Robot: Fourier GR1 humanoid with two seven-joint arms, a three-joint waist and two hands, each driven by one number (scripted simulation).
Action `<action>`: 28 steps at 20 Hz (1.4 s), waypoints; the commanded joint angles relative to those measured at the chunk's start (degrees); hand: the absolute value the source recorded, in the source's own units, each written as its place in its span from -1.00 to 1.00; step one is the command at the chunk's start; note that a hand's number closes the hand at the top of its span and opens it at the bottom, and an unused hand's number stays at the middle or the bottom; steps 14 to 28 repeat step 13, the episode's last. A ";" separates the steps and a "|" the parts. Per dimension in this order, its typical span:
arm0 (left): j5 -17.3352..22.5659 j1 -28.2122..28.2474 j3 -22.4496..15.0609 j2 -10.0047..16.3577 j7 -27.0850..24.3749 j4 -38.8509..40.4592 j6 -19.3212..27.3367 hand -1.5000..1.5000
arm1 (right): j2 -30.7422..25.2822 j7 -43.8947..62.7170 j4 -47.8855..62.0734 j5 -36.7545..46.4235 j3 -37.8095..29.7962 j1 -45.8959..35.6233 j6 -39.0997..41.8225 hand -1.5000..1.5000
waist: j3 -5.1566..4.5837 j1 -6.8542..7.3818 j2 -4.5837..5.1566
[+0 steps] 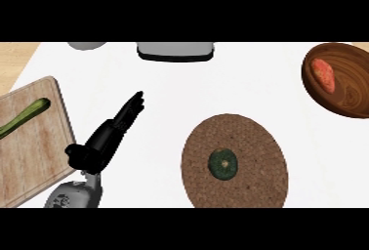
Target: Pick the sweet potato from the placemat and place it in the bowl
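The white surface (166,97) fills the view, with bare wood at its upper left corner; a cutting board (39,146) at the left carries a long green vegetable (25,116); two grey objects (176,50) are cut off at the top and hard to identify; the bowl (353,93) runs past the right edge. The sweet potato (324,74) lies inside the bowl, long axis running from far to near, slightly slanted; the round placemat (249,141) holds a green round item (223,164); the left robot hand (101,144) rests with straight fingers, holding nothing.
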 commanded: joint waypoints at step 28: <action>0.52 -0.12 1.67 0.92 -0.81 1.01 -0.62 0.00 | -12.74 -14.08 6.11 -10.00 -10.63 17.66 15.39 -1.00 | 0.37 -0.31 0.28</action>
